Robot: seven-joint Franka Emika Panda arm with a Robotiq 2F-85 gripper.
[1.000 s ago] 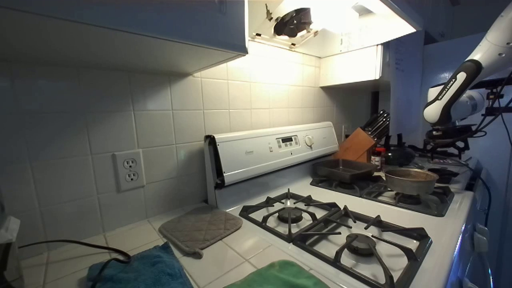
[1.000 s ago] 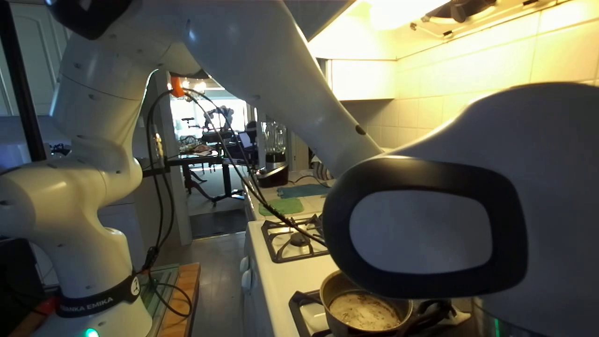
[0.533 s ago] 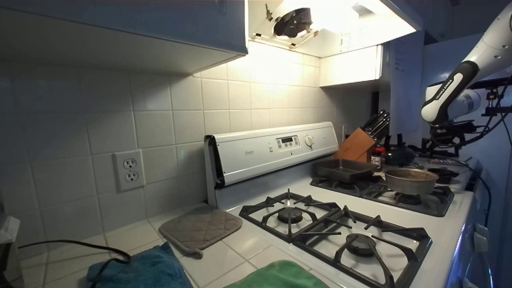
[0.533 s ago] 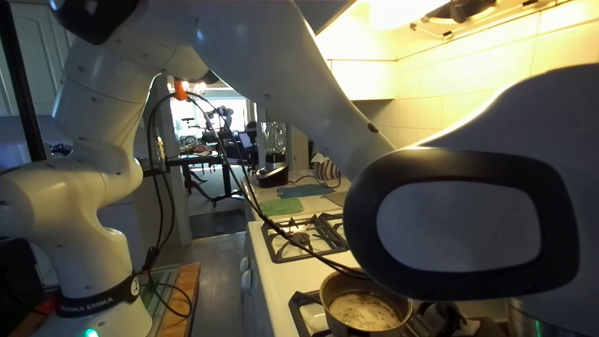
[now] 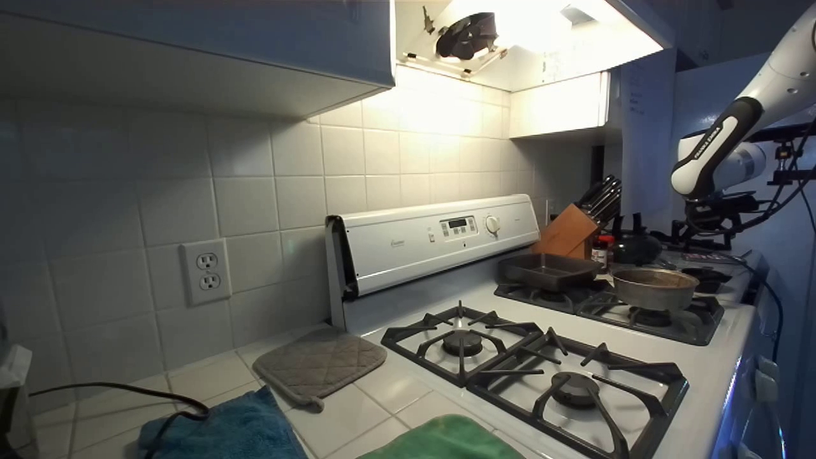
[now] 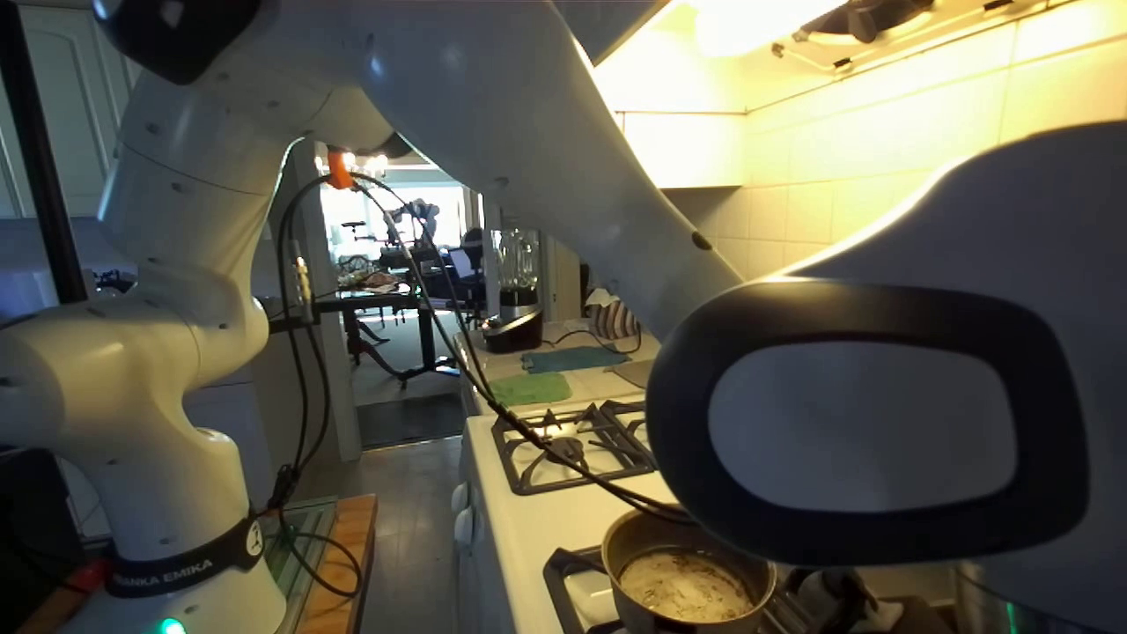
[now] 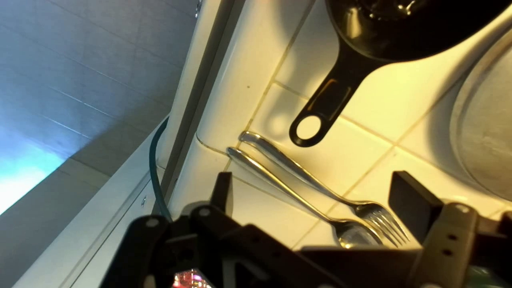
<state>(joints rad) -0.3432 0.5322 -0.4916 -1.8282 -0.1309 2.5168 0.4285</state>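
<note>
Wrist view: the spoon point(image 7: 282, 186) and fork point(image 7: 318, 185) lie side by side on the table point(image 7: 384, 106), beneath the claw point(image 7: 315, 193), which is spread wide with nothing in its grip. Because the two lie so close, closing there could catch both; a sideways nudge could push them toward the table's edge, and a low swing could knock the black pan point(image 7: 394, 38).

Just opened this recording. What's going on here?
A robot arm hangs over a tiled kitchen counter beside a stove, holding nothing. In the wrist view, its open gripper is above a fork and a spoon, which lie close together on the counter. A black pan sits nearby, its handle toward them, and a metal pot stands on the stove.
</note>
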